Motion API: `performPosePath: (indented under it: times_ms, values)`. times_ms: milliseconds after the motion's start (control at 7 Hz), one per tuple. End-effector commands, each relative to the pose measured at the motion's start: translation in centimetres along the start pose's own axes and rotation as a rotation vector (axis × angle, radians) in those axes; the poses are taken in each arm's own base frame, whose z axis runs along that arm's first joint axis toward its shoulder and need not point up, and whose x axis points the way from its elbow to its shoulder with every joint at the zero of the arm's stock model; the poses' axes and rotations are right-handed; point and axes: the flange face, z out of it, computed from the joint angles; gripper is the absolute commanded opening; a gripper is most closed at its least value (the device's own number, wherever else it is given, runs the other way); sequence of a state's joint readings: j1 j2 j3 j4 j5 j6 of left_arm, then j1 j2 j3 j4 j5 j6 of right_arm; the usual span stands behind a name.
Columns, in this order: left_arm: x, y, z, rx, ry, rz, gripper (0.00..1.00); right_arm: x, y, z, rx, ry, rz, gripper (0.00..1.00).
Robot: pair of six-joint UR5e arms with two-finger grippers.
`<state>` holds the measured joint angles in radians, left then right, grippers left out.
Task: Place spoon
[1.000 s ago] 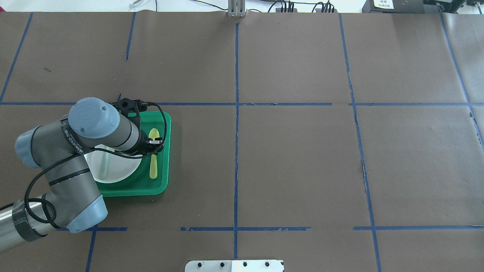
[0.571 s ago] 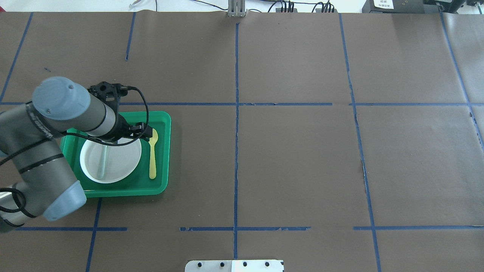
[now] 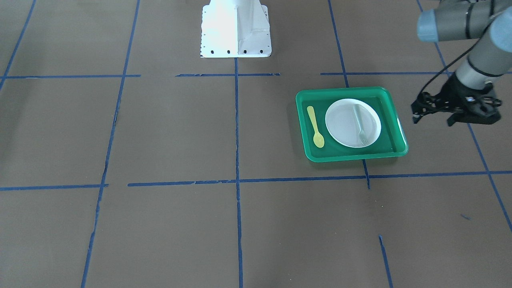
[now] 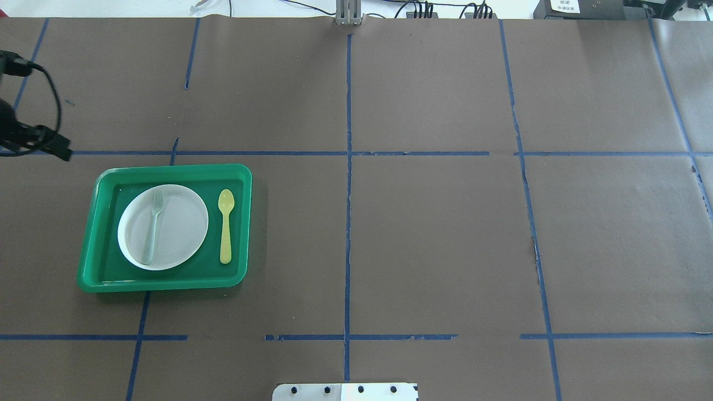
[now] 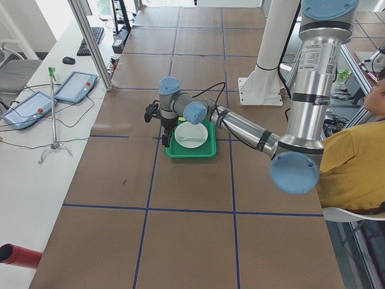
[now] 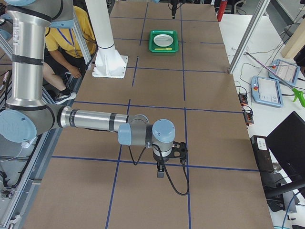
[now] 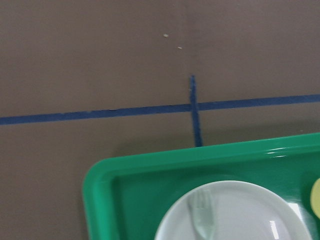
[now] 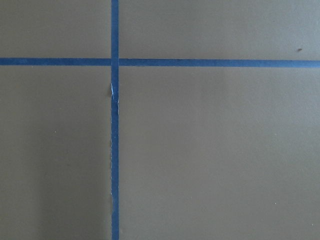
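The pale-yellow spoon point(image 4: 225, 225) lies flat in the green tray point(image 4: 167, 168), right of the white plate point(image 4: 178, 223), bowl end away from the robot. It also shows in the front view point(image 3: 315, 126), and its edge shows in the left wrist view point(image 7: 316, 197). A pale grey-green fork point(image 4: 153, 225) lies on the plate. My left gripper point(image 3: 432, 120) hangs empty and open beside the tray, off its far left corner point(image 4: 55, 149). My right gripper point(image 6: 160, 171) hovers over bare table far from the tray; I cannot tell whether it is open.
The white robot base plate point(image 3: 236, 28) sits at the table's robot side. Blue tape lines cross the brown table cover. An operator in a yellow shirt point(image 5: 352, 162) sits near the robot side of the table, by its left end.
My left gripper has let go of the spoon and the arm has swung away left, off the tray. The spoon stays lying in the tray beside the plate.
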<state>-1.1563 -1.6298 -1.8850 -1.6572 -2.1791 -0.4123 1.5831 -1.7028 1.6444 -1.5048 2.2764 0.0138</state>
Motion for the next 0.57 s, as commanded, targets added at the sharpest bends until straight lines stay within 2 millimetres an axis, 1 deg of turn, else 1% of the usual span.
performPosePath:
  times_ms: [0, 143, 286, 429]
  values:
    - [-15.9, 6.9, -2.3, -0.024, -0.024, 0.037, 1.00, 0.0, 0.0, 0.0, 0.000, 0.000, 0.000, 1.00]
    - [-21.9, 9.6, -2.8, -0.026, -0.042, 0.093, 1.00, 0.0, 0.0, 0.0, 0.000, 0.000, 0.000, 1.00]
    - [-24.0, 11.6, -2.5, -0.036, -0.014, 0.093, 1.00, 0.0, 0.0, 0.0, 0.001, 0.000, -0.003, 1.00]
    - [-24.0, 14.1, -1.8, -0.041, 0.082, 0.065, 1.00, 0.0, 0.0, 0.0, 0.000, 0.000, 0.000, 1.00]
